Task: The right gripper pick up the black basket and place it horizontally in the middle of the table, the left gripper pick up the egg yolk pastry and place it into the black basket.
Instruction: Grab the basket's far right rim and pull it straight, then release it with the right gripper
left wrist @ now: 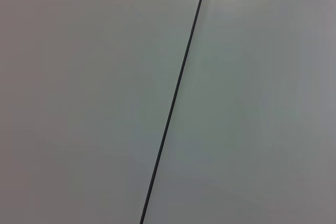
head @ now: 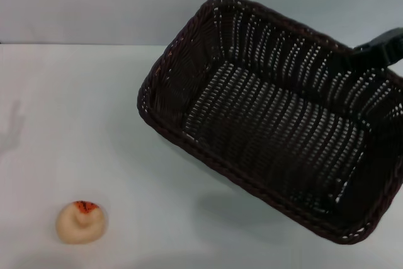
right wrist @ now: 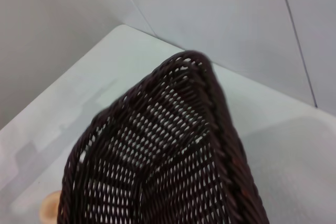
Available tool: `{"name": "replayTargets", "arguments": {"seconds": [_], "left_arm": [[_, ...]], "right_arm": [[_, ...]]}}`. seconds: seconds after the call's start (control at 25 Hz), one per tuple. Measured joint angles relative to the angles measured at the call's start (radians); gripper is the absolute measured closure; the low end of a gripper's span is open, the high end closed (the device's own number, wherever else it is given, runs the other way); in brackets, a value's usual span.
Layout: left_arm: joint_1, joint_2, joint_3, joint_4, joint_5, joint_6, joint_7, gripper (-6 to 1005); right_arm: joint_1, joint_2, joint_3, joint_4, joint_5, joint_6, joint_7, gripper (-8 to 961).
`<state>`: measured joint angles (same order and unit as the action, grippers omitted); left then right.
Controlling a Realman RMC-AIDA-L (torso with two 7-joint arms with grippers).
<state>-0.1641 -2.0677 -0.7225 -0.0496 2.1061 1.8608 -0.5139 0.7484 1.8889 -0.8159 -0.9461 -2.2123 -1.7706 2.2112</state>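
The black basket (head: pixel 271 130) hangs tilted above the right half of the white table (head: pixel 82 118), with its shadow on the tabletop below. My right gripper (head: pixel 371 48) grips the basket's far right rim and holds it in the air. The basket also fills the right wrist view (right wrist: pixel 157 156), seen from one corner. The egg yolk pastry (head: pixel 80 221) sits on the table at the front left, well clear of the basket, and a sliver of it shows in the right wrist view (right wrist: pixel 50 208). The left gripper is out of view; its wrist view shows only wall.
A pale grey-blue wall (head: pixel 94 4) stands behind the table, with a thin dark vertical seam (left wrist: pixel 176 93). A faint shadow (head: pixel 11 127) lies on the table at the far left. The table's far edge runs along the wall.
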Motion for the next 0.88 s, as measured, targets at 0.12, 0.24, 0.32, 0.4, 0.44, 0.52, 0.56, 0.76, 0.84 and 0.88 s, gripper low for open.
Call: {"name": "replayTargets", "arguments": {"seconds": [0.12,0.24,0.32,0.4,0.44,0.52,0.56,0.76,0.84,0.88], "left_arm": [[0.0,0.0,0.0,-0.002,0.0,0.0,0.0,356],[0.0,-0.001,0.0,-0.002,0.0,0.0,0.0,357],[0.0,-0.001,0.0,-0.003,0.0,0.0,0.0,357],[0.0,-0.001,0.003,-0.006,0.0,0.0,0.0,356],[0.001,-0.002,0.006,-0.01,0.0,0.0,0.0,356],[0.006,-0.002,0.013,-0.021,0.0,0.0,0.0,356],[0.008,-0.002,0.014,-0.024,0.0,0.0,0.0,356],[0.019,-0.003,0.03,-0.029,0.0,0.001,0.0,357],[0.025,-0.003,0.037,-0.034,0.0,0.002,0.0,357],[0.026,-0.003,0.039,-0.036,0.0,0.002,0.0,357]], "right_arm": [[0.014,-0.008,0.005,-0.038,0.0,-0.024,-0.004,771],[0.043,-0.021,0.007,-0.059,0.002,-0.047,-0.053,771],[0.072,-0.029,0.009,-0.063,0.022,-0.067,-0.171,771],[0.081,-0.029,0.009,-0.063,0.027,-0.07,-0.216,771],[0.089,-0.028,0.008,-0.063,0.029,-0.072,-0.253,771],[0.122,-0.025,-0.002,-0.045,0.029,-0.071,-0.358,772],[0.122,-0.025,-0.002,-0.045,0.029,-0.071,-0.358,772],[0.173,-0.013,-0.031,0.008,0.018,-0.064,-0.473,772],[0.186,-0.01,-0.062,0.028,0.014,-0.056,-0.503,772],[0.19,-0.008,-0.074,0.032,0.01,-0.052,-0.513,772]]}}
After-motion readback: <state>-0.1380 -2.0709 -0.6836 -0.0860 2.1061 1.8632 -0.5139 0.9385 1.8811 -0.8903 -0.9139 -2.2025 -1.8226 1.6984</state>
